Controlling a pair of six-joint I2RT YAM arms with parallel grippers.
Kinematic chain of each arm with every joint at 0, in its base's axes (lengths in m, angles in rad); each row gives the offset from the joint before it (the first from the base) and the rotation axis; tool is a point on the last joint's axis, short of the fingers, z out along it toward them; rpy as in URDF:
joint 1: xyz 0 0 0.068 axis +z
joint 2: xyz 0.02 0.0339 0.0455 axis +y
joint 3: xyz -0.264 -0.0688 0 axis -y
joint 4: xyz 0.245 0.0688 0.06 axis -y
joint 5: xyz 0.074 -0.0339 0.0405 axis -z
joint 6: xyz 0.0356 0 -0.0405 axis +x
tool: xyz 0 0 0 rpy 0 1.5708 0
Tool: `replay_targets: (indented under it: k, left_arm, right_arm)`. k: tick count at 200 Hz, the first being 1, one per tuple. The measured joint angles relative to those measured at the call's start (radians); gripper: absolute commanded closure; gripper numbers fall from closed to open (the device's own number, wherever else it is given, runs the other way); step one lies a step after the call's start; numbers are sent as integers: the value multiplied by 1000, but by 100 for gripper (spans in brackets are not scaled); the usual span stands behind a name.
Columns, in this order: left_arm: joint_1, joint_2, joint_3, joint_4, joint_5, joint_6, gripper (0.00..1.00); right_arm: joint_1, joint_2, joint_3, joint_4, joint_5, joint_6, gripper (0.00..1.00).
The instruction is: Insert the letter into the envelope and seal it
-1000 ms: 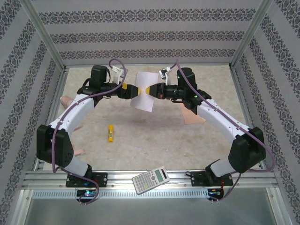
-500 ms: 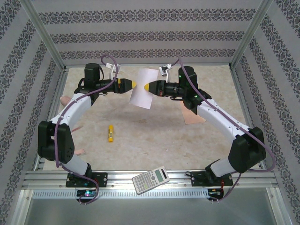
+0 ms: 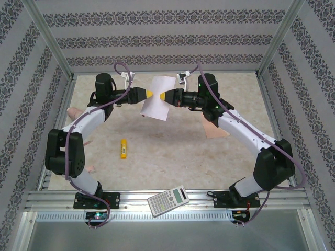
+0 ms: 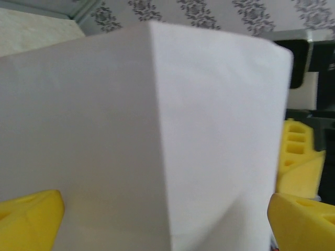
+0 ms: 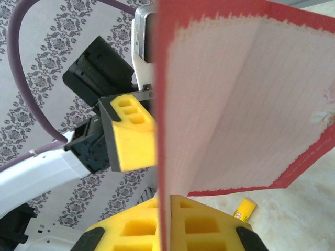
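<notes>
Right hand (image 3: 164, 96) is pressed together, pinching the letter (image 3: 157, 99) at its right edge. The sheet stands upright in the air above the desk (image 3: 172, 151), toward the far side. In the right wrist view the red-bordered, lined face runs down between that hand's yellow fingers (image 5: 180, 206).

Left hand (image 3: 148, 93) is spread wide, tips just beside the letter's left edge. In the left wrist view the plain white back sits between its two yellow fingers (image 4: 31, 219); can't tell if they touch it. The sheet has one crease down the middle, with the halves angled, not folded flat.

Envelope (image 3: 213, 130) looks to be the peach paper lying on the desk under the right arm. It's partly hidden and the flap can't be made out.

Step in hand, my read: a mid-air fold or regrasp to get the sheet down to envelope size.
- Keep the right pinch firm.
- Bring the left hand over the free half, close to the crease.
- Close only once both layers sit between the pads with edges lined up, then press along the crease.

Thin paper will likely buckle or slip if tugged, so move both hands together. Main risk is the left hand catching one layer only.

Writing: faint ruled lines on the letter, no words legible. Calculator (image 3: 168, 200) at the near rail, brand too small to read. Yellow stick (image 3: 122, 149) on the desk, label unreadable.
</notes>
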Motion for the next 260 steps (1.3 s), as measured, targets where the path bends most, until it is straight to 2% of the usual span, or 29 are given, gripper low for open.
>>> replay_targets:
  k: [50,70,88,101,114,148,166,202,260]
  left_arm:
    - [0,120,-10,608,69,-493,0]
    - [0,139,-10,718,86,-598,0]
    - [0,134,-10,742,93,-621,0]
    - [0,114,-13,703,92,-593,0]
    - [0,75,-16,591,89,-505,0]
    - [-3,-91,18,12,3,-71,0]
    - [-6,-140,37,-158,-32,71,0]
    - [-8,-151,23,-282,-60,163,7]
    - [-10,-151,3,-295,-62,160,25]
  right_arm:
    - [0,21,0,31,0,14,100]
    - [0,31,0,42,0,16,100]
    - [0,38,0,51,1,17,100]
    - [0,42,0,55,1,17,100]
    - [0,46,0,58,1,17,100]
    - [0,56,0,58,5,16,100]
    - [0,61,0,58,5,14,100]
    - [0,68,0,58,5,13,99]
    - [0,74,0,58,5,13,98]
